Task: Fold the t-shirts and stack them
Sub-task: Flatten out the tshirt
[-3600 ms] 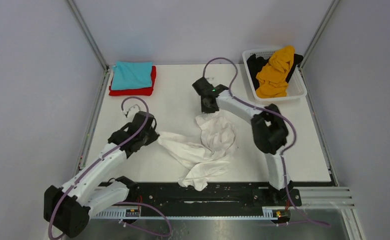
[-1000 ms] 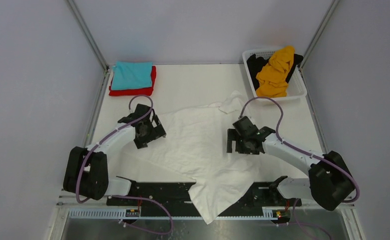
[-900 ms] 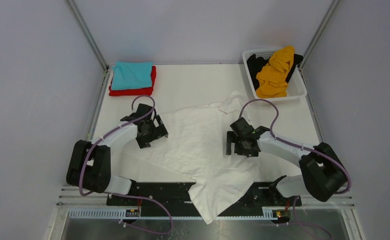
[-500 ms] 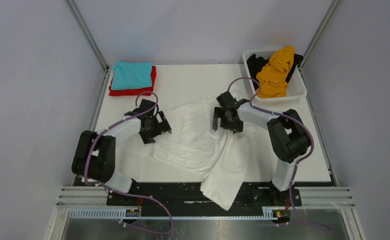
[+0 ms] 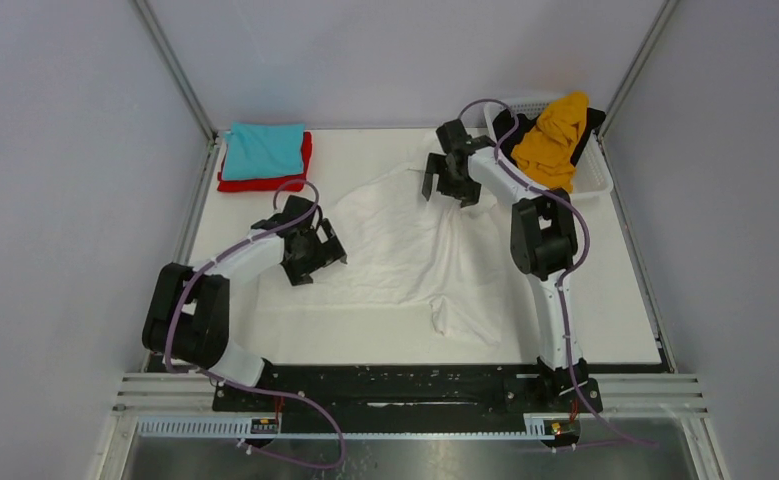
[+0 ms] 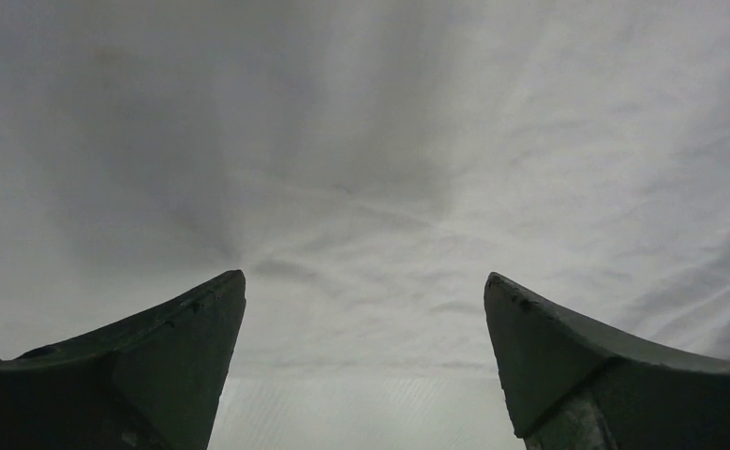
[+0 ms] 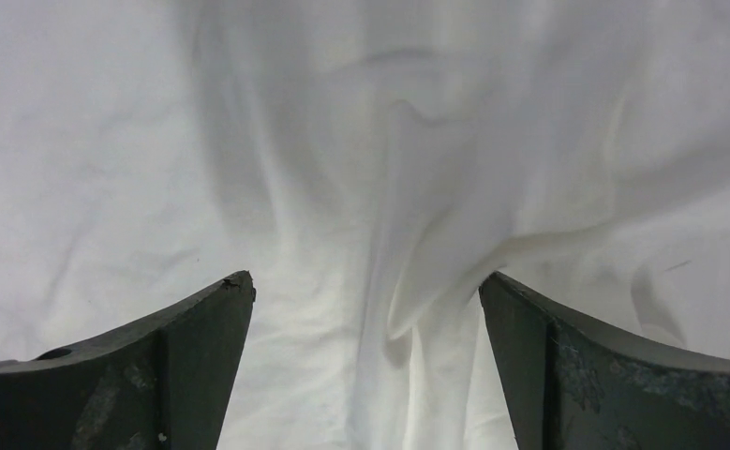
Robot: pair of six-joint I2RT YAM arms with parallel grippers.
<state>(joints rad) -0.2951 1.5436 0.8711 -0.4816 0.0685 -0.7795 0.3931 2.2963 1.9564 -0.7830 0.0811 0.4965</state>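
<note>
Currently the white t-shirt (image 5: 395,240) is laid rumpled across the middle of the table (image 5: 615,290), and it is bracketed by both arms. The left gripper (image 5: 317,250) is set at its left edge and the right gripper (image 5: 449,185) at its far right corner, near the basket (image 5: 593,178). A bunched ridge is seen down the shirt's right side, running far to near and ending in a turned-over flap. Both grippers are held spread over cloth, with nothing pinched. The right arm is stretched far out; the left is bent low. The ridge is judged nearer the right arm.
</note>
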